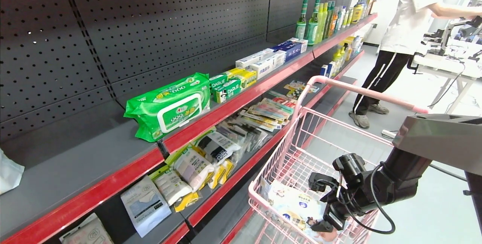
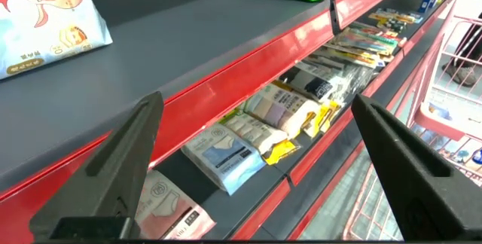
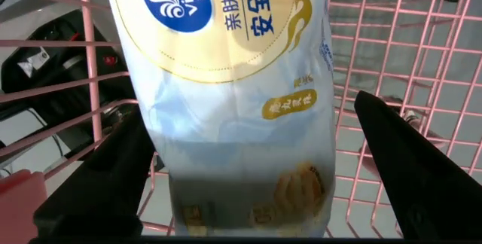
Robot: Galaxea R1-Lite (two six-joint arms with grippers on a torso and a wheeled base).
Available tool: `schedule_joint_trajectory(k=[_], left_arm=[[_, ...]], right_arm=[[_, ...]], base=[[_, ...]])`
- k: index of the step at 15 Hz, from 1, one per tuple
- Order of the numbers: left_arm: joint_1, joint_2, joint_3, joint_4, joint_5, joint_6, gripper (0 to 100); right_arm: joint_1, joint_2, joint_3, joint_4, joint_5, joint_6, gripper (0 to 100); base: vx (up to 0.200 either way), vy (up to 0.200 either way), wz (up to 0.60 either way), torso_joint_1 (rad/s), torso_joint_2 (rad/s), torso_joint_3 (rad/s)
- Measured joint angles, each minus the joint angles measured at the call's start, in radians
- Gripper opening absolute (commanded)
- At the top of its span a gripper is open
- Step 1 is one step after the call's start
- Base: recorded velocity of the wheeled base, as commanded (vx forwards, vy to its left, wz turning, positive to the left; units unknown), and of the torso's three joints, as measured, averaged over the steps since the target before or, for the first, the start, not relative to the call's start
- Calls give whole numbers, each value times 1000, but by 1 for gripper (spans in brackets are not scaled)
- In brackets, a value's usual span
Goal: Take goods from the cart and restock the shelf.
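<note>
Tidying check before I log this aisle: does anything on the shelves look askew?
The green wipes pack on the upper shelf lies straight along the shelf's front edge; the boxes beside it sit lined up.

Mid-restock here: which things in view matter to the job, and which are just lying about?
In the job:
pink wire cart
pale blue-and-cream soft pack in it
right gripper, open jaws either side of the pack
grey top shelf with red edge
left gripper, jaws open, by that shelf

Lying about:
green wipes pack, green cartons and green bottles, all on that shelf
</note>
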Motion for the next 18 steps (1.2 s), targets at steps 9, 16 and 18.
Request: schedule_joint_trajectory(k=[9, 16, 18], left_arm=[[0, 0, 0, 1, 0, 0, 100], [0, 0, 0, 0, 0, 0, 100], [0, 0, 0, -1, 1, 0, 100]], right_arm=[[0, 3, 2, -6, 2, -2, 100], [3, 3, 5, -33, 3, -11, 100], [4, 6, 12, -94, -1, -20, 0]], base=[[0, 0, 0, -64, 164, 99], [0, 0, 0, -9, 24, 14], [0, 0, 0, 0, 0, 0]])
